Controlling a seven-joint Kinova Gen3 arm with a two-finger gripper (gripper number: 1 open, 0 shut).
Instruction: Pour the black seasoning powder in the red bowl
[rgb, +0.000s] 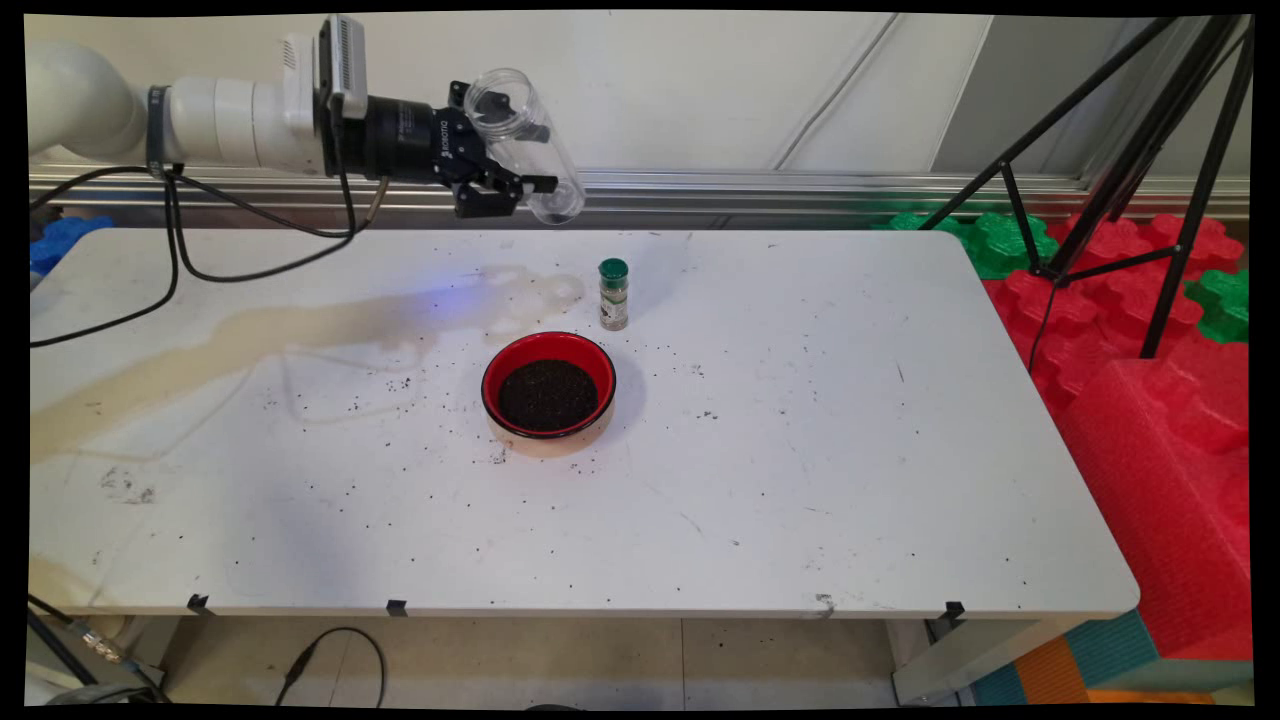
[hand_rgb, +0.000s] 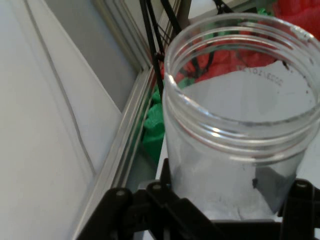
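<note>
The long white rectangular table (rgb: 800, 480) fills most of the main view, its top crossed by the arm's pale brown shadow running from the left edge toward the middle and speckled with scattered dark grains (rgb: 400, 385). Behind it runs a pale wall with a metal rail (rgb: 800, 185) along its foot. To the right of the table lie red interlocking foam blocks (rgb: 1160, 420) with a few green foam blocks (rgb: 1000, 240) among them, and the black legs of a tripod (rgb: 1130, 160) stand over them.

High above the table's far left part, the black two-finger gripper (rgb: 535, 160) reaches out sideways to the right, well clear of the surface. Its fingers are closed about the body of a clear, empty plastic jar (rgb: 525, 145) with a threaded open mouth, held tilted; in the hand view the jar (hand_rgb: 240, 130) sits between the fingers with its mouth toward the camera.

Below and slightly right of the gripper, on the table, stands a red round bowl (rgb: 548, 385) filled with dark grains. Just beyond its far right rim stands a small upright spice bottle with a green cap (rgb: 613, 294), apart from the bowl.
</note>
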